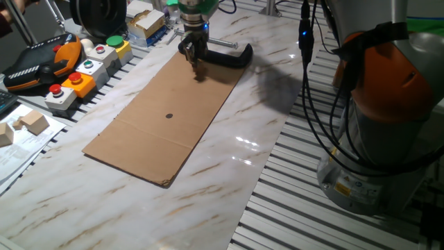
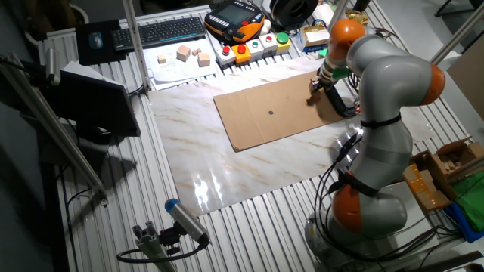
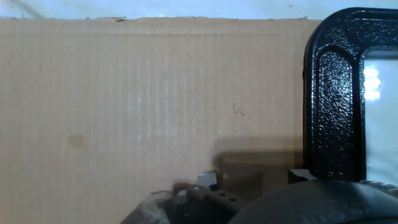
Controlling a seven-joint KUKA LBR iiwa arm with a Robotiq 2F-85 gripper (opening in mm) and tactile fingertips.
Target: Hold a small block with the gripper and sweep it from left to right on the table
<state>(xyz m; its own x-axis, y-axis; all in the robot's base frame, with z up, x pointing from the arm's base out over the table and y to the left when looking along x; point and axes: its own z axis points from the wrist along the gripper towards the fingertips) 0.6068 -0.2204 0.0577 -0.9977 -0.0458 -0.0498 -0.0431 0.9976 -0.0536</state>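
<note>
My black gripper (image 1: pixel 196 71) reaches down onto the far end of the brown cardboard sheet (image 1: pixel 166 118), which lies on the white marble table (image 1: pixel 229 173). In the hand view its fingertips (image 3: pixel 208 180) close from both sides on the small block (image 3: pixel 252 176), a brown cube nearly the colour of the cardboard. The block rests on or just above the sheet. The other fixed view shows the gripper (image 2: pixel 312 97) at the sheet's right end, the block too small to make out there.
A black C-clamp (image 1: pixel 229 55) lies right beside the gripper, large in the hand view (image 3: pixel 336 93). Button boxes (image 1: pixel 83 69), a teach pendant (image 1: pixel 35 62) and pale wooden blocks (image 1: pixel 31 123) line the left edge. The robot base (image 1: pixel 388 118) stands at the right.
</note>
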